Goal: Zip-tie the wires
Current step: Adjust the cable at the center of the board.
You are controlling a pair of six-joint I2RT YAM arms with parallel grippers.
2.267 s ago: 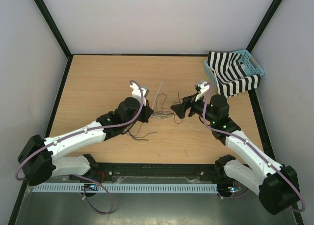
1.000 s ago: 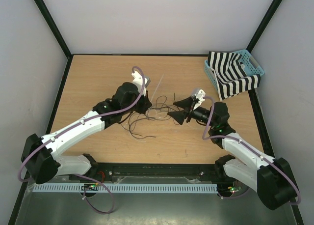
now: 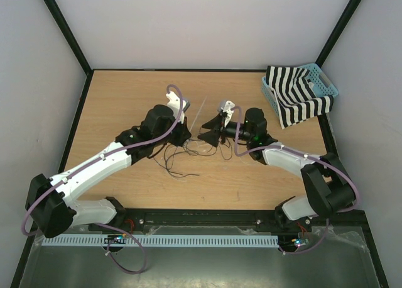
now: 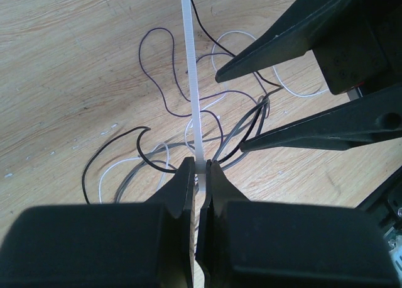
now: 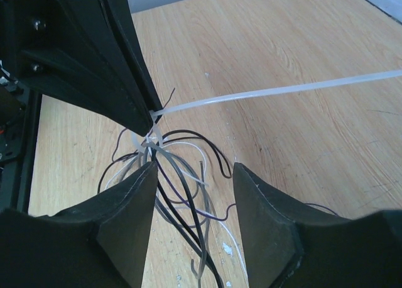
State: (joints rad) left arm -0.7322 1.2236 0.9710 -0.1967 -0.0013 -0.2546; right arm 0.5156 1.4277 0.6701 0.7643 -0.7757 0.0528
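Left gripper (image 4: 201, 167): jaws closed flat on the zip tie (image 4: 191, 80) near one end, the free length standing straight out from the pinch. The tie is judged light, springy and slick. Right gripper (image 5: 193, 175): jaws spread, straddling the wires (image 5: 176, 187). These limp strands bunch beside the pinch and are probably best gripped where they converge.

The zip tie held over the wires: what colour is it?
The zip tie is whitish and translucent, seen best in the left wrist view.
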